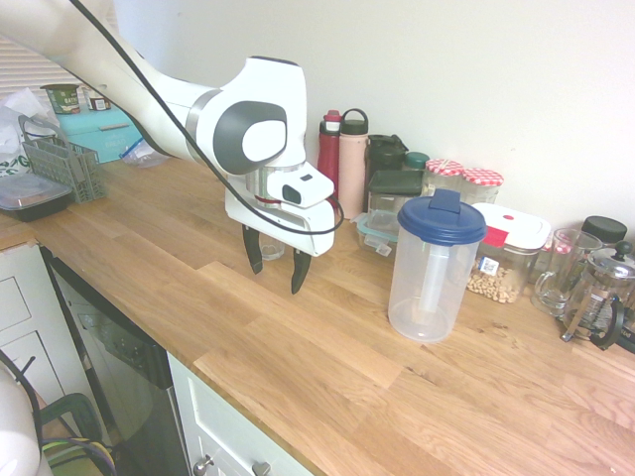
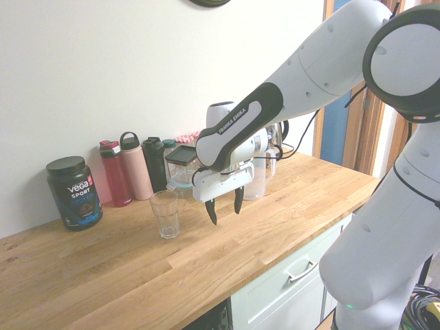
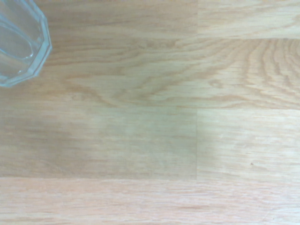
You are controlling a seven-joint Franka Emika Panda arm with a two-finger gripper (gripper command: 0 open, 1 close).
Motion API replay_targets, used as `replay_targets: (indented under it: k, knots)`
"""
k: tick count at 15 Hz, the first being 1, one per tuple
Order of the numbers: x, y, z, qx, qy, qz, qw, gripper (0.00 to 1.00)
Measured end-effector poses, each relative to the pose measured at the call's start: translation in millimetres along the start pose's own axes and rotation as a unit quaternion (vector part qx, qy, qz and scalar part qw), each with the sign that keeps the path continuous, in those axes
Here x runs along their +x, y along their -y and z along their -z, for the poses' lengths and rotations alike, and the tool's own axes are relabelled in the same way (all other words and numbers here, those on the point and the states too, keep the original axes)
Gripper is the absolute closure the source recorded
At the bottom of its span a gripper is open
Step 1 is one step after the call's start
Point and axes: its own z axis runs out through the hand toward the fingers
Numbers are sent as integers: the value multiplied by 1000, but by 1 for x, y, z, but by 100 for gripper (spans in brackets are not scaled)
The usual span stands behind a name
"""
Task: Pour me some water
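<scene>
Home kitchen, wooden countertop, water bottles, coffee press

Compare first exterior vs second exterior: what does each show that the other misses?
Only the first exterior: the grey dish rack and teal box at the counter's far end, the French press, and the full clear pitcher with its blue lid.

Only the second exterior: the black Vega Sport tub, and the whole drinking glass standing clear of the arm.

Both: the open claw hovering empty above the wooden counter, plus the red bottle and pink bottle by the wall.
</scene>
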Motion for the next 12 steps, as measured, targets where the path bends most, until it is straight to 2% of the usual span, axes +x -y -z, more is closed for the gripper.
replay_targets:
  k: [2, 4, 6, 9, 12]
  knots:
    - [1, 0, 1, 0, 0, 3, 1000, 0]
    - [12, 0, 17, 18, -4, 29, 999, 0]
    - [26, -6, 47, 36, -4, 77, 996, 0]
    - [46, -24, 103, 65, 4, 158, 985, 0]
    - [79, -57, 150, 88, -6, 182, 979, 0]
